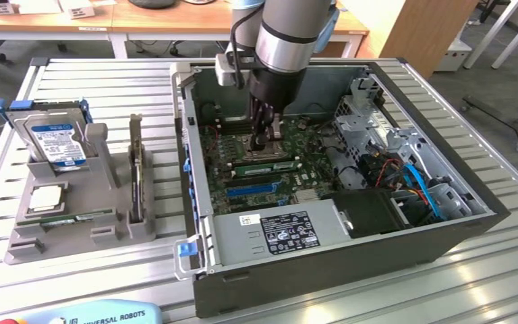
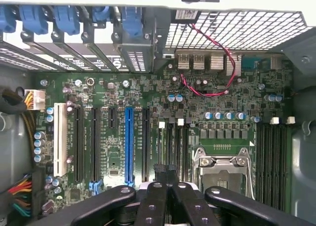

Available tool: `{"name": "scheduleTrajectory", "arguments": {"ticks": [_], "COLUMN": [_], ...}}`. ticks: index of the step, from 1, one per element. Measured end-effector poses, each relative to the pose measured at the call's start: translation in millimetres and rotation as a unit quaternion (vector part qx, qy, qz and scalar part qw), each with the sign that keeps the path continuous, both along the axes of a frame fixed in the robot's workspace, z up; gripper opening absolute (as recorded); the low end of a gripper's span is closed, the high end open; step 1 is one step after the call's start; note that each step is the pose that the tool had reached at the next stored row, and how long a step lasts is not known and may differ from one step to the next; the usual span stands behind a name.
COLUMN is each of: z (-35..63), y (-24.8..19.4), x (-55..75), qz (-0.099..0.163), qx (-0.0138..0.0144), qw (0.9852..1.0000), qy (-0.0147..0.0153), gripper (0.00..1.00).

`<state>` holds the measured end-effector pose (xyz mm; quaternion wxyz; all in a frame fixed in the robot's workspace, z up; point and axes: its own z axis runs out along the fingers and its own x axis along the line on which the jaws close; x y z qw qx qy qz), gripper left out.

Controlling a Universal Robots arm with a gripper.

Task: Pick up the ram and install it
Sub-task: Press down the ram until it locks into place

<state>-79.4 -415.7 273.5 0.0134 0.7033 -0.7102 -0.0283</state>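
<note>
Nearest the exterior camera stands the open computer case point(image 1: 331, 270). At its nine o'clock is the grey parts tray point(image 1: 25, 250), which holds another green board (not judged to be the task's piece).

**Hazards, as judged.**
- With the jaws clenched, the gripper point(image 1: 264, 143) has only a narrow bearing face. A push that lands off the stick's centre could seat one end and leave the other proud.
- A stick not square in its slot could jam or stress the motherboard point(image 1: 241, 181).
- The processor socket point(image 2: 224, 169) lies just beside the memory slots. Any sideways drift of the fingertips could put them on its frame.

**Position.**
- The ram point(image 1: 264, 164) lies lengthwise along the memory slots, mid-board.
- It sits at six o'clock of the fingertips in the exterior view, just below them.
- Whether the tips touch it, or whether it is fully seated, cannot be told.

**End effector.**
- In the wrist view the gripper point(image 2: 165, 186) is clenched, its fingers drawn together over the slots.
- It grasps nothing that can be made out.

Farther back the arm rises out of the case.
</note>
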Motion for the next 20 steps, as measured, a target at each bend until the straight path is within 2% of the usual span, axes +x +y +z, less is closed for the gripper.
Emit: {"name": "scheduleTrajectory", "arguments": {"ticks": [9,20], "z": [0.2,0.0], "y": [-0.1,0.0], "x": [1.2,22.4], "qz": [0.000,0.001], "qx": [-0.0001,0.0002], "qw": [1.0000,1.0000], "qy": [0.0000,0.0000], "gripper": [0.10,0.10]}}
